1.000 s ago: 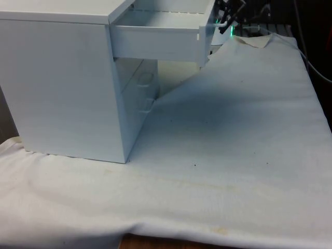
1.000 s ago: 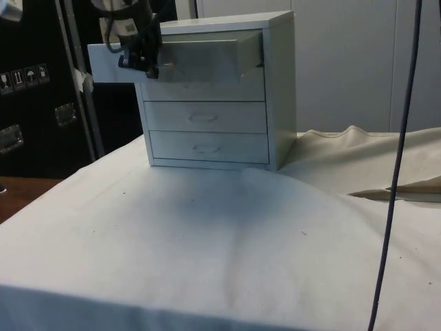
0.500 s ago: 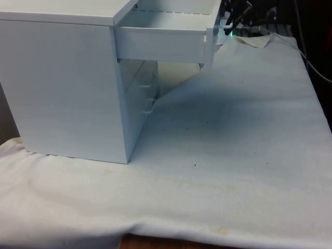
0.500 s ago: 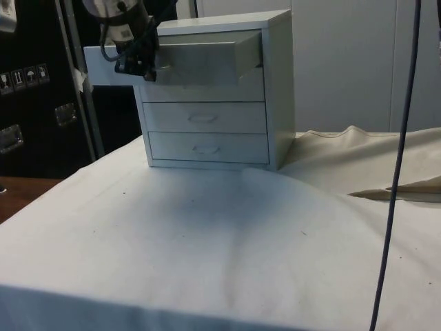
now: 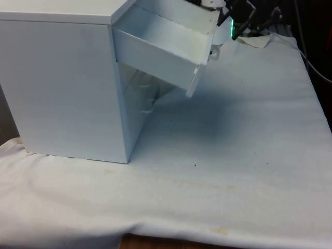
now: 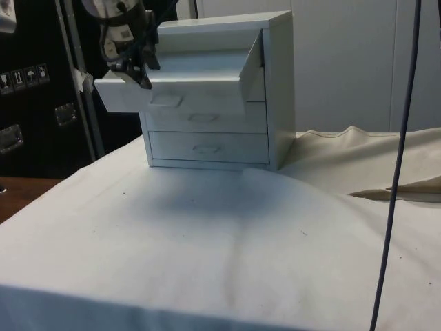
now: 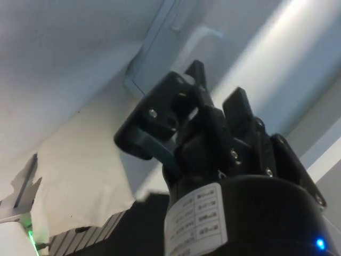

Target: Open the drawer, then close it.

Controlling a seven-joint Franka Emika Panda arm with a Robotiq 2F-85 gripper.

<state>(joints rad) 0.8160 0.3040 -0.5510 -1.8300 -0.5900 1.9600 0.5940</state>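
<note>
Item one, for your record: a white four-drawer chest of flat painted board (image 5: 67, 83) stands on the table under its white cloth (image 5: 233, 155), towards the front view's left and back from the table's near edge. You see its drawer fronts in the side view and one plain side panel in the front view.

Item two: the chest's top drawer, a shallow white box with a flat front panel (image 6: 172, 86), is pulled far out and tilted, its front end hanging lower than its back end. In the side view its front panel droops across the second drawer (image 6: 207, 118), and a small curved white handle (image 6: 165, 101) shows on that panel. In the front view the drawer juts out to the right, its open inside visible and bare.

Item three: the bottom drawer (image 6: 207, 147) and the one just above it sit pushed in, each with a small curved handle.

Item four: the black two-finger gripper (image 6: 136, 69) sits at the top drawer's front panel, above the handle. From the wrist view its fingers (image 7: 184, 104) appear a little apart, but you cannot tell whether they are clamped on anything.
</note>
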